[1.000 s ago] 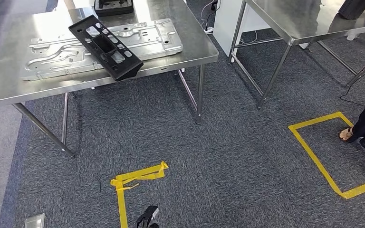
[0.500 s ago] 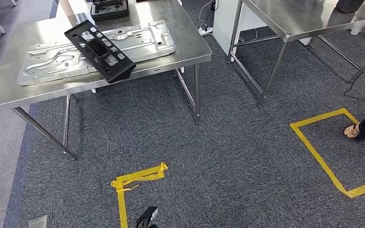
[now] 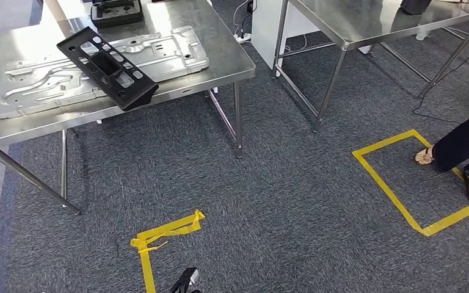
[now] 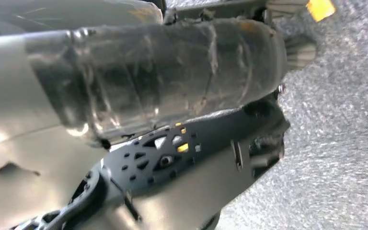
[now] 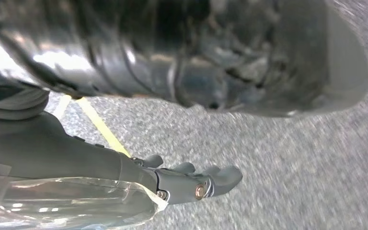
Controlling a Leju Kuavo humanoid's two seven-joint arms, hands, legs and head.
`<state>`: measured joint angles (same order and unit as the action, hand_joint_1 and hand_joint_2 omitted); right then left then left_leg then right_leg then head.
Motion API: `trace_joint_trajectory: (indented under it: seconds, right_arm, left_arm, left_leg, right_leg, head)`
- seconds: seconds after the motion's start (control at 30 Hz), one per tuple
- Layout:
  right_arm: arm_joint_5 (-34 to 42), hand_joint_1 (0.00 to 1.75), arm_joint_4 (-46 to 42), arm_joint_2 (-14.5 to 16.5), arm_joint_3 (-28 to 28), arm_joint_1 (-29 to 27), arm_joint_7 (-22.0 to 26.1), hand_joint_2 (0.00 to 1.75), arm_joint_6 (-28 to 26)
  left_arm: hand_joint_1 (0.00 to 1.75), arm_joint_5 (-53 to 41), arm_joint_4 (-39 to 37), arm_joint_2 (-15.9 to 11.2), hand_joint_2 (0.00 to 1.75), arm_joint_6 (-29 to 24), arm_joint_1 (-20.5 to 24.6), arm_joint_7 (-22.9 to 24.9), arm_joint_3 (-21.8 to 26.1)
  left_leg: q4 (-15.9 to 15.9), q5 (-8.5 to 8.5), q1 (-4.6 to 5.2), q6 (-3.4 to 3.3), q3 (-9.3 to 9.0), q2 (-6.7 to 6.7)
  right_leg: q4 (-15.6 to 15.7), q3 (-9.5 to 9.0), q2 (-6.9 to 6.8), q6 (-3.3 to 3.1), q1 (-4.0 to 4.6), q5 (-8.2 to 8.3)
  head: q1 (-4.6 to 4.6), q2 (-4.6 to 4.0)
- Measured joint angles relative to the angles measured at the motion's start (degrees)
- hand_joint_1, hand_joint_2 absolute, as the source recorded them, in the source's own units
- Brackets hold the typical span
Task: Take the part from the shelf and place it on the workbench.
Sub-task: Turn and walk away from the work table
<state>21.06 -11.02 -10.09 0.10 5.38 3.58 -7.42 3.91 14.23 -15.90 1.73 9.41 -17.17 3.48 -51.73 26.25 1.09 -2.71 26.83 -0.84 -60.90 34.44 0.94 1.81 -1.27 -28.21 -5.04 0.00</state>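
Head view, left to right: steel workbench (image 3: 220, 61) carries a flat stamped metal plate (image 3: 49, 85); the black part (image 3: 107, 67) lies across that plate, one end tilted up and the other at the front edge of the bench. A second black piece (image 3: 116, 10) sits at the far edge of the same bench. On the carpet, a yellow tape corner (image 3: 159, 235), then a second steel table (image 3: 366, 21), then a yellow tape rectangle (image 3: 403, 183) with a person's feet (image 3: 452, 171) at it. Judgement: the part is already set on the workbench, so the placing looks done; what remains, if anything, is stepping clear. No containers seen. Left hand (image 4: 263, 143) hangs over the carpet; whether its fingers are apart or together, cannot tell. Right hand (image 5: 196, 184) hangs over the carpet, fingers extended and holding nothing.
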Motion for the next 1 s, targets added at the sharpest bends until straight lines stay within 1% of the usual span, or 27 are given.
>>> trace_joint_trajectory:
  seconds: [0.07,0.1,0.13,0.17,0.2,0.23,0.27,0.3,0.37,0.4,0.43,0.47,0.53,0.57,0.6,0.63,0.67,0.7,0.73,0.77,0.8,0.83,0.87,0.9,0.93,0.97,1.0]
  right_arm:
    - [0.26,0.00,0.00,-0.17,0.02,0.06,0.35,0.00,0.20]
    - [0.39,0.00,0.00,-0.19,0.03,-0.05,0.48,0.00,0.28]
    - [0.49,0.00,0.00,-0.22,0.04,-0.18,0.60,0.00,0.34]
    - [0.55,0.00,0.00,-0.28,0.07,-0.27,0.72,0.00,0.37]
    - [0.60,0.00,0.00,-0.35,0.08,-0.28,0.82,0.00,0.39]
    - [0.69,0.00,0.00,-0.45,0.09,-0.15,0.90,0.00,0.39]
    - [0.85,0.00,-0.01,-0.51,0.09,0.01,0.96,0.00,0.40]
    - [1.02,0.00,-0.01,-0.52,0.09,0.13,0.98,0.00,0.40]
    - [1.36,0.00,-0.01,-0.46,0.10,0.14,0.99,0.00,0.40]
    - [1.48,0.00,-0.01,-0.44,0.09,0.06,0.99,0.00,0.39]
    - [1.58,0.00,0.00,-0.45,0.09,0.00,0.99,0.00,0.39]
    - [1.66,0.00,0.00,-0.48,0.08,0.01,1.00,0.00,0.38]
    - [1.72,0.00,0.00,-0.50,0.08,0.05,1.01,0.00,0.38]
    - [1.73,0.00,0.00,-0.50,0.08,0.06,1.01,0.00,0.37]
    - [1.76,0.00,0.00,-0.49,0.08,0.04,1.01,0.00,0.37]
    - [1.79,0.00,0.00,-0.49,0.08,0.02,1.00,0.00,0.35]
    - [1.83,0.00,0.00,-0.50,0.09,0.01,1.00,0.00,0.33]
    - [1.86,0.00,0.00,-0.49,0.09,0.02,1.00,0.00,0.31]
    - [1.88,0.00,0.01,-0.44,0.08,0.02,1.00,0.00,0.28]
    - [1.90,0.00,0.01,-0.43,0.08,0.07,1.00,0.00,0.26]
    - [1.90,0.00,0.01,-0.38,0.08,0.11,0.99,0.00,0.23]
    - [1.91,0.00,0.01,-0.33,0.08,0.10,0.99,0.00,0.21]
    - [1.91,0.00,0.01,-0.32,0.09,0.09,0.99,0.00,0.19]
    - [1.91,0.00,0.01,-0.28,0.09,-0.01,0.99,0.00,0.18]
    - [1.91,0.00,0.02,-0.30,0.10,-0.08,0.99,0.00,0.16]
    - [1.91,0.00,0.02,-0.33,0.10,-0.06,0.99,0.00,0.15]
    - [1.91,0.00,0.01,-0.39,0.10,0.01,0.99,0.00,0.13]
  left_arm:
    - [0.00,0.05,0.00,0.35,0.00,-0.03,-0.50,1.06,0.00]
    - [0.00,0.05,0.00,0.47,0.00,-0.02,-0.65,1.34,0.00]
    - [0.00,0.05,0.00,0.57,0.00,-0.01,-0.73,1.52,0.00]
    - [0.00,0.05,0.00,0.64,0.00,0.01,-0.77,1.60,0.00]
    - [0.00,0.05,0.00,0.69,0.00,0.01,-0.80,1.66,0.00]
    - [0.00,0.06,0.01,0.67,0.00,-0.02,-0.83,1.67,0.00]
    - [0.00,0.08,0.01,0.57,0.00,-0.03,-0.84,1.61,0.00]
    - [0.00,0.10,0.02,0.41,0.00,-0.03,-0.86,1.50,0.00]
    - [0.00,0.13,0.03,0.13,0.00,0.10,-0.87,1.04,0.00]
    - [0.00,0.14,0.04,0.05,0.00,0.18,-0.86,0.76,0.00]
    - [0.00,0.13,0.05,0.01,0.00,0.24,-0.83,0.45,0.00]
    - [0.00,0.11,0.07,-0.03,0.00,0.28,-0.76,0.17,-0.01]
    - [0.00,0.04,0.10,-0.08,0.00,0.34,-0.37,-0.33,-0.03]
    - [0.00,0.00,0.12,-0.09,0.00,0.34,-0.09,-0.56,-0.04]
    - [0.00,-0.04,0.14,-0.10,0.00,0.33,0.15,-0.78,-0.04]
    - [0.00,-0.08,0.16,-0.10,0.00,0.30,0.30,-1.01,-0.04]
    - [0.00,-0.10,0.16,-0.12,0.00,0.25,0.37,-1.30,-0.04]
    - [0.00,-0.13,0.15,-0.16,0.00,0.20,0.38,-1.57,-0.03]
    - [0.00,-0.15,0.11,-0.25,0.00,0.14,0.38,-1.80,-0.01]
    - [0.00,-0.16,0.08,-0.31,0.00,0.09,0.35,-1.96,0.02]
    - [0.00,-0.16,0.04,-0.37,0.00,0.05,0.34,-2.02,0.04]
    - [0.00,-0.17,0.03,-0.38,0.00,0.02,0.35,-2.03,0.05]
    - [0.00,-0.18,0.03,-0.37,0.00,0.01,0.37,-2.05,0.06]
    - [0.00,-0.19,0.04,-0.35,0.00,0.01,0.41,-2.08,0.07]
    - [0.00,-0.20,0.05,-0.32,0.00,0.03,0.43,-2.12,0.07]
    - [0.00,-0.21,0.06,-0.29,0.00,0.04,0.41,-2.15,0.07]
    - [0.00,-0.21,0.07,-0.26,0.00,0.06,0.37,-2.17,0.07]
  left_leg:
    - [-0.07,0.11,-0.05,-0.11,0.08,1.27]
    - [-0.16,0.23,-0.07,-0.11,0.11,1.86]
    - [-0.29,0.39,-0.11,-0.06,0.09,2.43]
    - [-0.50,0.62,-0.16,0.08,0.04,2.97]
    - [-0.83,0.93,-0.17,0.32,-0.01,3.50]
    - [-1.30,1.37,-0.05,0.64,0.03,4.00]
    - [-1.73,1.85,0.10,0.97,0.05,4.51]
    - [-2.05,2.27,0.25,1.31,0.04,5.01]
    - [-2.19,2.83,0.34,1.84,-0.18,6.06]
    - [-2.32,3.15,0.27,2.14,-0.36,6.14]
    - [-3.09,3.91,0.14,2.46,-0.23,5.53]
    - [-4.95,5.26,-0.04,2.77,0.41,4.54]
    - [-12.29,9.25,-0.37,3.19,3.44,2.22]
    - [-16.29,10.84,-0.45,3.26,5.18,1.73]
    - [-19.00,11.46,-0.48,3.24,6.35,1.50]
    - [-19.57,10.85,-0.48,3.13,6.62,1.34]
    - [-17.82,9.11,-0.48,2.92,5.92,1.06]
    - [-14.28,6.66,-0.48,2.58,4.51,0.24]
    - [-10.29,4.42,-0.48,2.08,2.96,-1.48]
    - [-6.67,2.86,-0.51,1.61,1.68,-3.11]
    - [-4.31,2.12,-0.49,1.29,0.91,-4.43]
    - [-3.24,2.10,-0.42,1.06,0.67,-5.05]
    - [-2.74,2.14,-0.34,0.96,0.63,-4.60]
    - [-2.36,1.93,-0.35,0.84,0.50,-3.93]
    - [-1.89,1.60,-0.39,0.64,0.29,-3.20]
    - [-1.44,1.28,-0.47,0.42,0.09,-2.37]
    - [-1.11,1.03,-0.54,0.25,-0.03,-1.50]
  right_leg:
    - [-7.61,3.97,-0.55,0.56,-0.08,-3.06]
    - [-9.74,5.13,-0.67,0.78,-0.16,-3.37]
    - [-9.69,5.21,-0.85,0.96,-0.24,-2.63]
    - [-7.31,4.07,-1.28,1.10,-0.31,-0.97]
    - [-3.42,2.06,-2.36,1.23,-0.35,1.01]
    - [0.42,0.11,-3.59,1.18,-0.30,2.41]
    - [3.29,-1.32,-4.43,0.80,-0.25,3.31]
    - [4.81,-2.04,-4.93,0.31,-0.18,3.55]
    - [5.09,-1.96,-3.86,-0.84,-0.11,3.40]
    - [5.14,-1.97,-3.33,-1.17,-0.17,3.42]
    - [5.25,-2.00,-2.76,-1.47,-0.24,3.52]
    - [5.39,-2.04,-2.27,-1.73,-0.35,3.65]
    - [5.50,-2.00,-1.23,-2.04,-0.36,3.79]
    - [5.50,-1.98,-0.66,-2.11,-0.33,3.82]
    - [5.50,-1.99,0.00,-2.13,-0.31,3.82]
    - [5.50,-2.04,0.69,-2.12,-0.29,3.82]
    - [5.49,-2.11,1.46,-2.10,-0.26,3.84]
    - [5.49,-2.19,2.23,-2.05,-0.24,3.87]
    - [5.50,-2.18,2.98,-1.93,-0.29,3.94]
    - [5.44,-2.05,3.75,-1.72,-0.31,4.04]
    - [5.41,-1.76,4.39,-1.40,-0.42,4.20]
    - [5.43,-1.42,5.06,-1.01,-0.60,4.40]
    - [5.54,-1.15,5.77,-0.54,-0.73,4.66]
    - [5.58,-0.96,5.95,-0.19,-0.89,4.83]
    - [5.17,-0.67,5.12,0.07,-0.87,4.62]
    - [3.69,0.11,3.69,0.26,-0.75,3.71]
    - [0.94,1.45,1.91,0.35,-0.64,2.15]
  head:
    - [0.09,0.00]
    - [0.13,0.00]
    - [0.12,0.00]
    - [0.12,0.00]
    - [0.13,0.00]
    - [0.20,0.00]
    - [0.17,0.00]
    - [0.09,0.00]
    - [-0.10,0.00]
    - [-0.16,0.00]
    - [-0.25,0.00]
    - [-0.37,0.00]
    - [-0.58,0.00]
    - [-0.59,0.00]
    - [-0.58,0.00]
    - [-0.59,0.00]
    - [-0.59,0.00]
    - [-0.62,0.00]
    - [-0.62,0.00]
    - [-0.59,0.00]
    - [-0.63,0.00]
    - [-0.64,0.00]
    - [-0.69,0.00]
    - [-0.73,0.00]
    - [-0.69,0.00]
    - [-0.60,0.00]
    - [-0.47,0.00]
